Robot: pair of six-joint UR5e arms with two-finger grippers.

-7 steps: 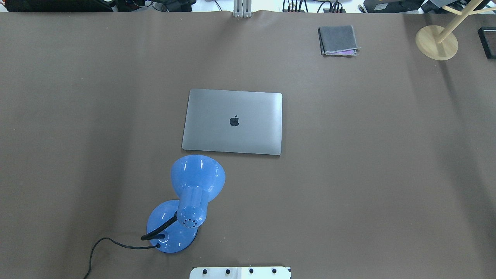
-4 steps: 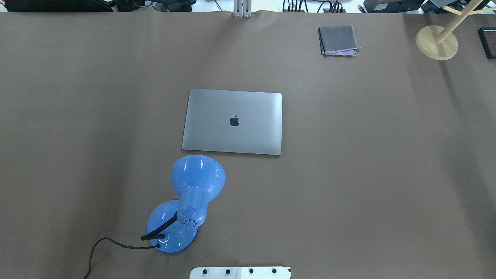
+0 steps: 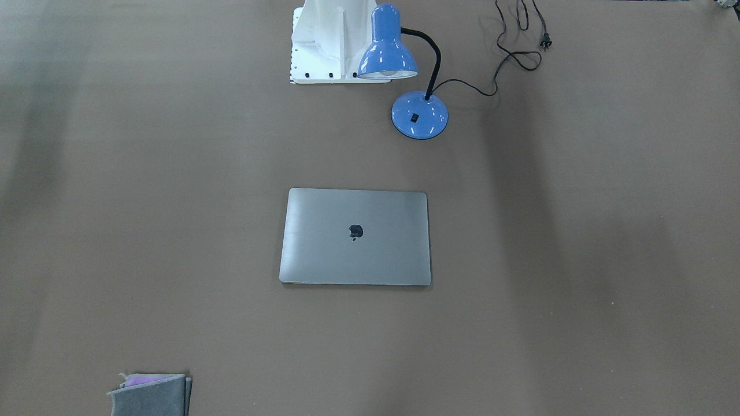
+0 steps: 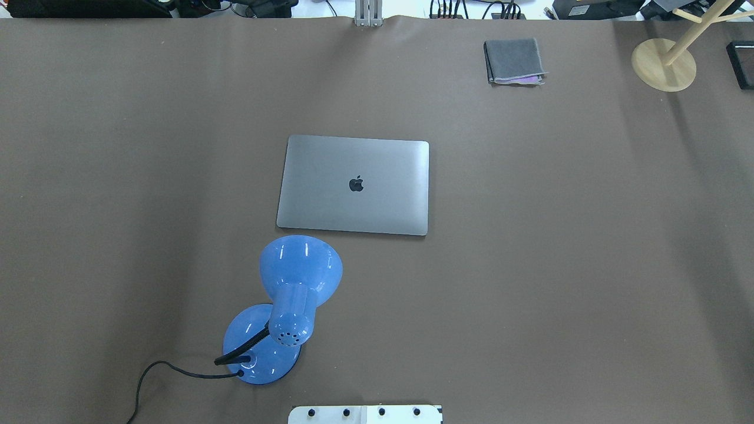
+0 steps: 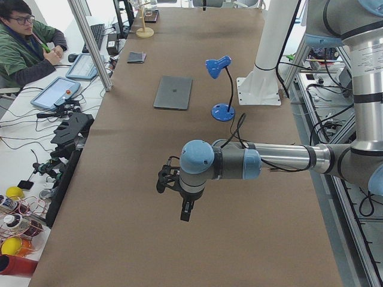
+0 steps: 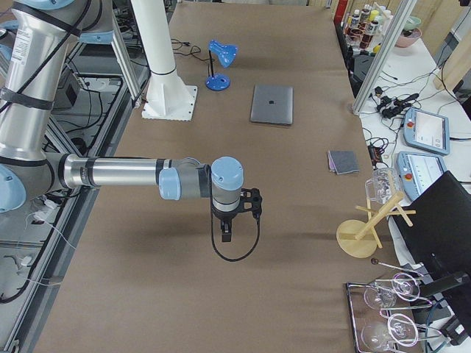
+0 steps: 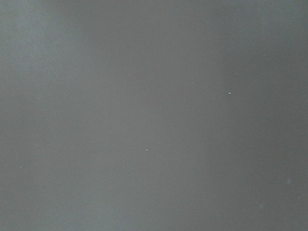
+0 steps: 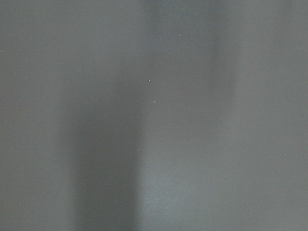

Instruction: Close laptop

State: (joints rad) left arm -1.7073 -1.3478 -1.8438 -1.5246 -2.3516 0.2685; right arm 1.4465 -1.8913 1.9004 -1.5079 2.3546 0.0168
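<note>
The laptop (image 4: 353,185) lies flat on the brown table cover mid-table, its lid down and the dark apple logo facing up; it also shows in the front view (image 3: 355,237) and both side views (image 5: 173,92) (image 6: 271,104). My left gripper (image 5: 185,212) hangs over bare table far towards the robot's left end, well away from the laptop. My right gripper (image 6: 226,234) hangs over bare table far towards the right end. Both show only in side views, so I cannot tell whether they are open or shut. Both wrist views show only bare cover.
A blue desk lamp (image 4: 294,294) with a black cord stands between the laptop and the robot base (image 4: 365,414). A folded grey cloth (image 4: 513,60) and a wooden stand (image 4: 664,63) sit at the far right. An operator (image 5: 24,42) sits beside the table.
</note>
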